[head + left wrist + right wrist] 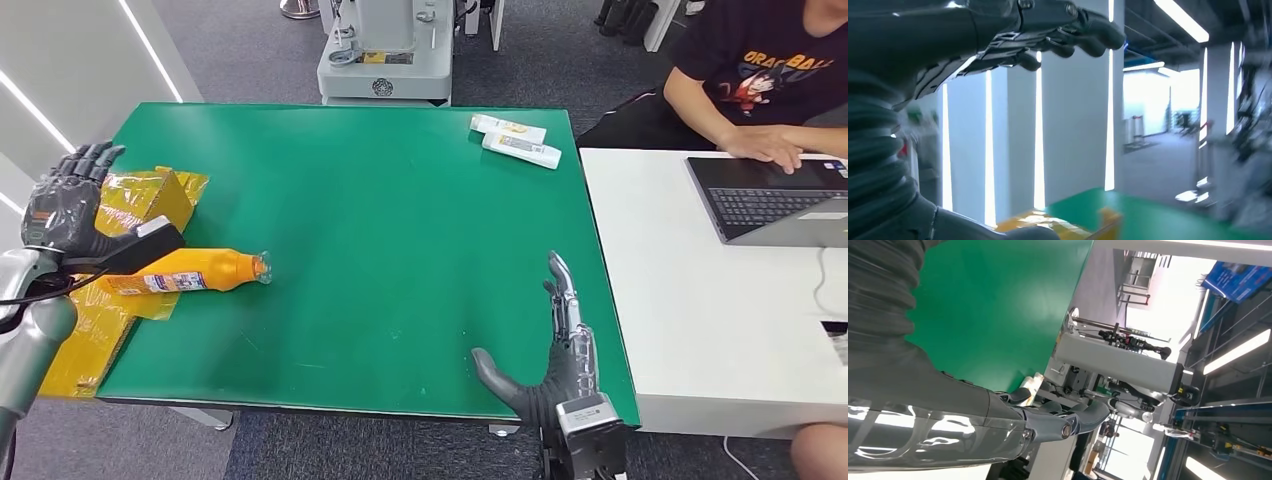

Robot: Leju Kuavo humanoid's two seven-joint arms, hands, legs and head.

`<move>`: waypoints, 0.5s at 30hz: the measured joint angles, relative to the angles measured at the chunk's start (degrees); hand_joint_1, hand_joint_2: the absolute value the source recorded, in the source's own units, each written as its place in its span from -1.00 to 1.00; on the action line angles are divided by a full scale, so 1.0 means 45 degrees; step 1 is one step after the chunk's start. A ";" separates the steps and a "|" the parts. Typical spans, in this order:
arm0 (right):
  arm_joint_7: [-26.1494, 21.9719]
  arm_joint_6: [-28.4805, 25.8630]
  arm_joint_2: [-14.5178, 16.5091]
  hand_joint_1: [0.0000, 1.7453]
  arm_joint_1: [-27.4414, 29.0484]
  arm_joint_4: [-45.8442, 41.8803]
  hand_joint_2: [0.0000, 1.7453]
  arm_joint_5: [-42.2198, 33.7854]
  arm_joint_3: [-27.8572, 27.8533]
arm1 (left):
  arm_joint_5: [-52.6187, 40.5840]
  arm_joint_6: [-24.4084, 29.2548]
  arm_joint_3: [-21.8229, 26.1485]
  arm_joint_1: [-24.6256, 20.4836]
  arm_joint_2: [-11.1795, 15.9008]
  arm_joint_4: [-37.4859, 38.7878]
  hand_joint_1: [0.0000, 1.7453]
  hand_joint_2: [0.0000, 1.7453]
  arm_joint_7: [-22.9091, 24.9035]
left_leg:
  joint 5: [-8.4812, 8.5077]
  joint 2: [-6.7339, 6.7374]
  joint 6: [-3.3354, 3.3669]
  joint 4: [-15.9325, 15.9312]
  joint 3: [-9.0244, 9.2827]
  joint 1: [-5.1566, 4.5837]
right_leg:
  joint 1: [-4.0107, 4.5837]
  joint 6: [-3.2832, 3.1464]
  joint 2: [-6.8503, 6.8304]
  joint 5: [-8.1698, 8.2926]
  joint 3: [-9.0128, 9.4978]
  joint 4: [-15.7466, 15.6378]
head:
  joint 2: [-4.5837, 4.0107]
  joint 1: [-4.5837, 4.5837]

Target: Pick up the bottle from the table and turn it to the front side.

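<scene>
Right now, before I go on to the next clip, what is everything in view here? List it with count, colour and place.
bottle: one, orange, lying on its side at the table's left edge.
yellow packaging: crumpled pile, under and beside the bottle.
white tubes: two, far right corner of the table.
table: one, green.
white desk: one, right of the table.
laptop: one, grey, on the white desk.
person: one, dark shirt, at the laptop.
left hand: dark grey, raised over the packaging, holding nothing.
right hand: fingers straight, at the table's near right edge.

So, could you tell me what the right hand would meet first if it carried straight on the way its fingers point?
Probably the two white tubes. The right hand points up the green table, bare until then, though its height is unclear.
</scene>
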 joint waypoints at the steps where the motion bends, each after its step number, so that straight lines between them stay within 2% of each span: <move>1: -0.0005 -0.0001 0.0032 -1.00 0.0014 0.0000 1.00 0.0023 -0.0004 | 0.1139 0.0372 0.0223 0.0260 -0.0092 -0.0484 -1.00 1.00 -0.0519 | -0.0001 0.0003 0.0000 0.0000 0.0001 -0.0001 | -0.0001 0.0000 0.0002 0.0000 -0.0001 -0.0002 | 0.0000 -0.0002; 5: -0.0052 -0.0198 0.0124 -1.00 0.0023 0.0015 1.00 0.0067 0.0007 | 0.6459 0.1641 0.1142 0.1659 -0.0972 -0.3179 -1.00 1.00 -0.2849 | -0.0018 0.0001 -0.0006 0.0000 0.0003 -0.0007 | -0.0009 0.0003 0.0001 -0.0007 0.0000 -0.0014 | 0.0000 -0.0004; 8: -0.0182 -0.0313 0.0131 -1.00 -0.0042 0.0105 1.00 -0.0049 0.0025 | 0.9575 0.2022 0.1306 0.2750 -0.2112 -0.5294 -1.00 1.00 -0.4009 | -0.0022 -0.0013 -0.0001 0.0000 0.0000 -0.0012 | -0.0018 0.0009 -0.0006 -0.0014 0.0008 -0.0026 | 0.0000 -0.0002; 11: -0.0267 -0.0448 0.0134 -1.00 -0.0108 0.0189 1.00 -0.0098 0.0041 | 1.1449 0.2261 0.1064 0.3613 -0.3286 -0.6943 -1.00 1.00 -0.4501 | -0.0026 -0.0015 0.0005 0.0001 -0.0002 -0.0012 | -0.0018 0.0011 -0.0007 -0.0013 0.0016 -0.0035 | 0.0000 0.0001; 15: -0.0291 -0.0584 0.0132 -1.00 -0.0131 0.0237 1.00 -0.0086 0.0059 | 1.2766 0.2101 0.0615 0.4208 -0.4256 -0.8217 -1.00 1.00 -0.4433 | -0.0028 -0.0018 0.0009 0.0002 0.0002 -0.0011 | -0.0018 0.0013 -0.0010 -0.0012 0.0020 -0.0036 | 0.0000 0.0000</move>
